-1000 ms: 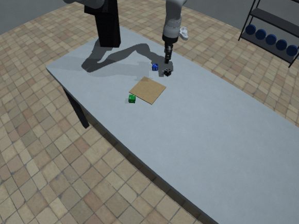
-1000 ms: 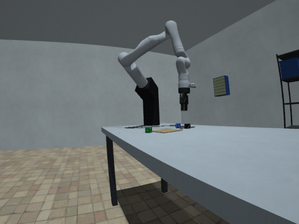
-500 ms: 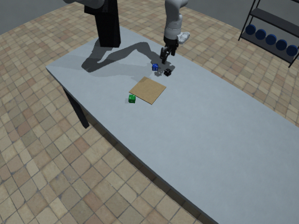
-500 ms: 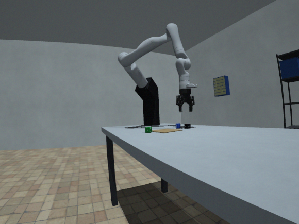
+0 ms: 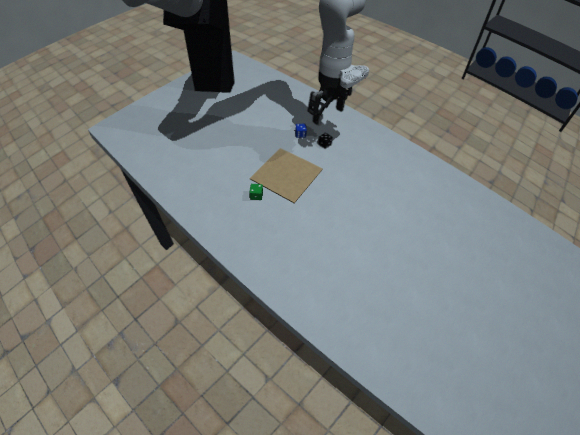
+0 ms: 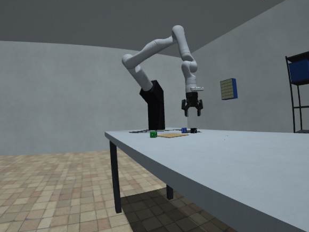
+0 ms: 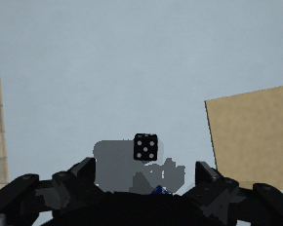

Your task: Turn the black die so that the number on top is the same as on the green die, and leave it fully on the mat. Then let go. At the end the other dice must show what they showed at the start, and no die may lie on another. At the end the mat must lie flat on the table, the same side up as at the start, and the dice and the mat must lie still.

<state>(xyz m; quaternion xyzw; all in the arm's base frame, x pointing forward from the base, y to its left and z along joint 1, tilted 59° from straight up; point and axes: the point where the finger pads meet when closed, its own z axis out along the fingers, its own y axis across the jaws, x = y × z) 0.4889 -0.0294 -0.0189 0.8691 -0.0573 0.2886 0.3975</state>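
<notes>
The black die [image 5: 325, 140] lies on the grey table, off the mat, just beyond the mat's far corner. In the wrist view it [image 7: 145, 147] shows five white pips on top. The blue die [image 5: 300, 130] sits close to its left. The tan mat [image 5: 286, 175] lies flat on the table. The green die [image 5: 256, 191] rests on the table beside the mat's near left edge; its top number is too small to read. My gripper [image 5: 327, 106] hangs open and empty well above the black die, as the exterior view [image 6: 192, 113] shows.
The arm's black base column [image 5: 205, 33] stands at the table's far left. A dark shelf rack [image 5: 535, 41] with blue round objects stands on the floor at the right, off the table.
</notes>
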